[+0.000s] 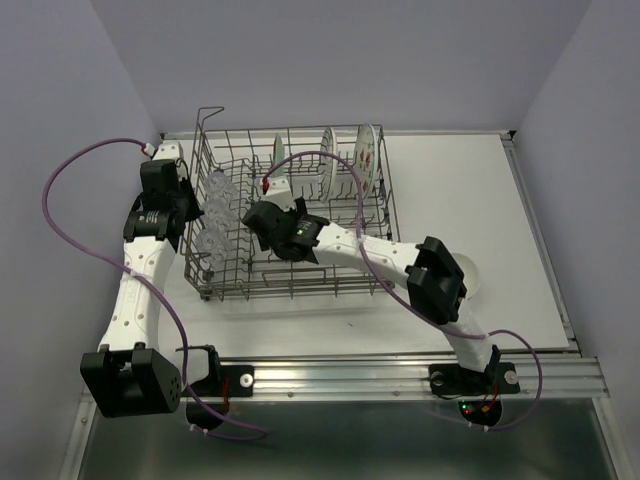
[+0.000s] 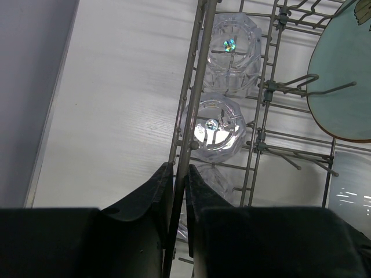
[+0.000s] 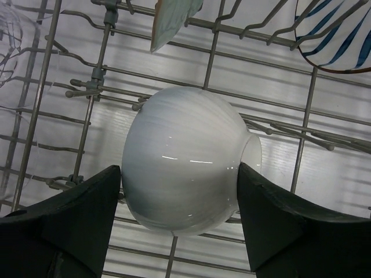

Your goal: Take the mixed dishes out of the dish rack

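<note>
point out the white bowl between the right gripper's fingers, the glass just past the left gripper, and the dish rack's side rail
white bowl (image 3: 185, 168), right wrist view, its rounded outer wall
glass (image 2: 217, 128), left wrist view, centre of its base
dish rack (image 2: 194, 95), left wrist view, side rail

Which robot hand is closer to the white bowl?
Right. The right gripper has a finger on each side of the white bowl inside the dish rack. The left gripper pinches the rack's left side wire.

White tabletop (image 1: 470, 200), plain pale lavender walls (image 1: 90, 80) on three sides, metal rail (image 1: 380, 378) at near edge
</note>
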Available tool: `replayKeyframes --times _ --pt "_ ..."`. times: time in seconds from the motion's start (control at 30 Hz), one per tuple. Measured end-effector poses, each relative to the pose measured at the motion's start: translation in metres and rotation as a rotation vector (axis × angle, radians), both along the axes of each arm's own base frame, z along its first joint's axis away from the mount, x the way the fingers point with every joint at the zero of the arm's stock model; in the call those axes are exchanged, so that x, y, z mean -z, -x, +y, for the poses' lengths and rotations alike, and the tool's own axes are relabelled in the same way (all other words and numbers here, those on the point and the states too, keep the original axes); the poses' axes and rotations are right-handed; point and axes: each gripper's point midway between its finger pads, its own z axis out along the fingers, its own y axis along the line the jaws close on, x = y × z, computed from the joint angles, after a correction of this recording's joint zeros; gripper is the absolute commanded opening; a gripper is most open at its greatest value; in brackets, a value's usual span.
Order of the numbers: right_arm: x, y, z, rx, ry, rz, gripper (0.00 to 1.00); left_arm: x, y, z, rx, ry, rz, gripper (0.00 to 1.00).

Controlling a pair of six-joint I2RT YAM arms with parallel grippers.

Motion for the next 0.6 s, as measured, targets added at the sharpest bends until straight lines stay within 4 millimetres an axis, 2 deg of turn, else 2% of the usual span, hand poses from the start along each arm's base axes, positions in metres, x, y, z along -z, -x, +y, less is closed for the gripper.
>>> replayKeyframes --times 0.17,0.27,0.3,0.6 --pt "-0.006 0.001 0.000 0.039 -0.013 -0.027 0.42 0.000 0.000 0.000 0.001 -0.001 -0.003 0.13" --pt "-0.007 0.002 -0.001 0.057 -0.011 -0.039 0.36 0.000 0.000 0.000 0.000 -0.001 -0.004 0.13" --pt "-0.008 0.004 -0.001 0.063 -0.008 -0.048 0.30 0.000 0.000 0.000 0.000 -0.001 -0.005 0.13" --pt "-0.011 0.005 -0.003 0.088 0.000 -0.074 0.23 0.000 0.000 0.000 0.000 -0.002 -0.010 0.13"
